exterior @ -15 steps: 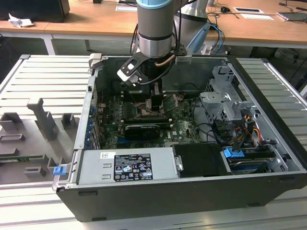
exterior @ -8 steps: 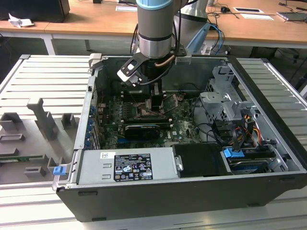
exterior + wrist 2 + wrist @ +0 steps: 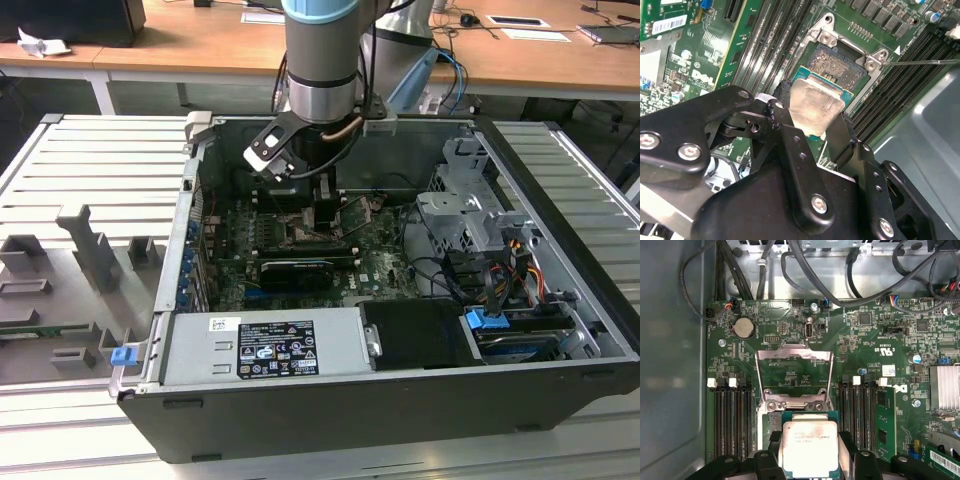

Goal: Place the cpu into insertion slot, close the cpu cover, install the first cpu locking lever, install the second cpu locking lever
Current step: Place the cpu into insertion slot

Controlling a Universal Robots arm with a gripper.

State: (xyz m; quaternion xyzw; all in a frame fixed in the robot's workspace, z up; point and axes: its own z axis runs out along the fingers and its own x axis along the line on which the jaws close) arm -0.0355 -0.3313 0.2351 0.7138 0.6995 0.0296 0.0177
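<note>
In the exterior view's middle and right, a grey ribbed worktop (image 3: 90, 180) carries the open black computer case (image 3: 300, 415). The silver-and-blue robot arm (image 3: 320, 60) reaches straight down into the case's far middle, wrist vertical. Its black two-fingered gripper (image 3: 812, 114) is clamped on opposite edges of the small square silver-beige cpu (image 3: 809, 447). The cpu has no long axis. It is held flat, metal face up, partly over the dark silver-rimmed insertion slot (image 3: 837, 65), not seated. The thin silver cpu cover (image 3: 792, 355) stands raised open beside the slot.

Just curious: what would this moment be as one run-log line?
tool: shut on cpu | cpu: held at insertion slot, not seated | cpu cover: open
</note>
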